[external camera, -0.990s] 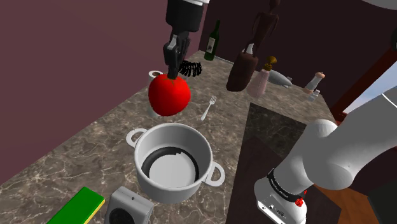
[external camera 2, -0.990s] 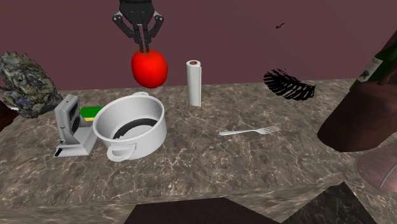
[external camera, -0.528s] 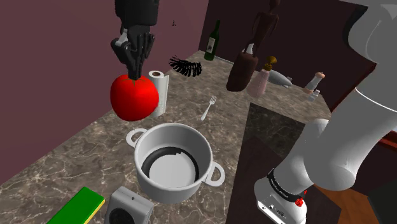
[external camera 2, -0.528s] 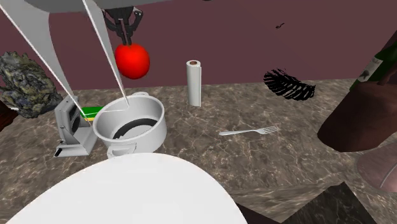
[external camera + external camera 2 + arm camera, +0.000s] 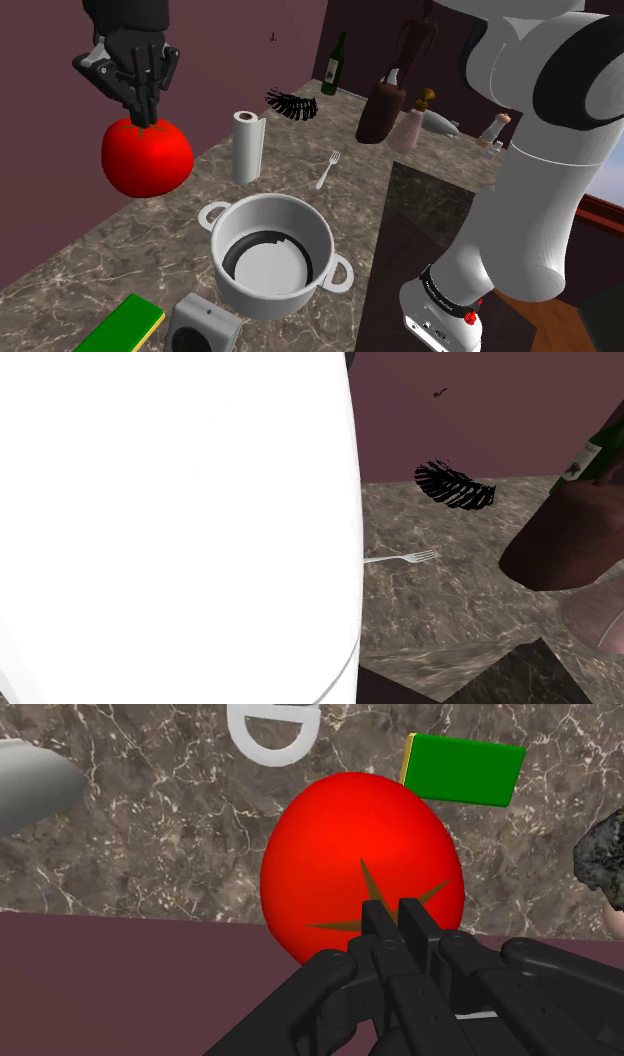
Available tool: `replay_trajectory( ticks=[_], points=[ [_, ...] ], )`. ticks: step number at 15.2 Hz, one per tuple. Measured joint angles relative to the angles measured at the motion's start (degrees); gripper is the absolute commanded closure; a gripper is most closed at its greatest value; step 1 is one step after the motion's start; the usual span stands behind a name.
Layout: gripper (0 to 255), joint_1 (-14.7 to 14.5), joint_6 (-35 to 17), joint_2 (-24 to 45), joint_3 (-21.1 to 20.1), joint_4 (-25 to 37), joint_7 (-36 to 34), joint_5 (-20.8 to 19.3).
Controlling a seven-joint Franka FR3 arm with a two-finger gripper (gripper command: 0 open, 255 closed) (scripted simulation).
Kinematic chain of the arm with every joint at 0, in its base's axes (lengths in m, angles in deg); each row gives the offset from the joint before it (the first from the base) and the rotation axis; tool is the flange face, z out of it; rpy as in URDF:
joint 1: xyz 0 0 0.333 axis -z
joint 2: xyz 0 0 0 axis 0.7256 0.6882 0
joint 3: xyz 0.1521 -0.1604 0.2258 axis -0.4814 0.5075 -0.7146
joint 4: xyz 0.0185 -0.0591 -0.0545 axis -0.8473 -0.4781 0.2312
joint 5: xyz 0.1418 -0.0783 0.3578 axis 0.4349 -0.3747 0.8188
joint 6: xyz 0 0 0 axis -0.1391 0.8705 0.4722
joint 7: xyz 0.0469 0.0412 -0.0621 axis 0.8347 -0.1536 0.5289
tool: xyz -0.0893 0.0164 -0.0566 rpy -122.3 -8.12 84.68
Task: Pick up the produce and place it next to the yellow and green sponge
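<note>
Shoulder view, tool (image 5: 144, 119) clasping red tomato (image 5: 146, 162)

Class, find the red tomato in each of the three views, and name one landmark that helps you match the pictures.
Shoulder view: the tomato hangs from the gripper at the upper left.
Second exterior view: the white arm blocks the left and middle, so the tomato cannot be located.
Wrist view: the tomato is clasped at the fingertips, with the sponge just beyond it.
Landmark: the green sponge, shared by the shoulder and wrist views.
</note>
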Motion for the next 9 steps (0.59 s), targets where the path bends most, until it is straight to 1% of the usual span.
replay_trajectory(
  ticks=[3,9],
  points=[
    [255,-0.1,-2.0,0.2,0.0,-1.9,-0.3,-0.1],
    [255,0.7,-7.3,-1.2,0.1,-8.5,0.0,0.5]
  ],
)
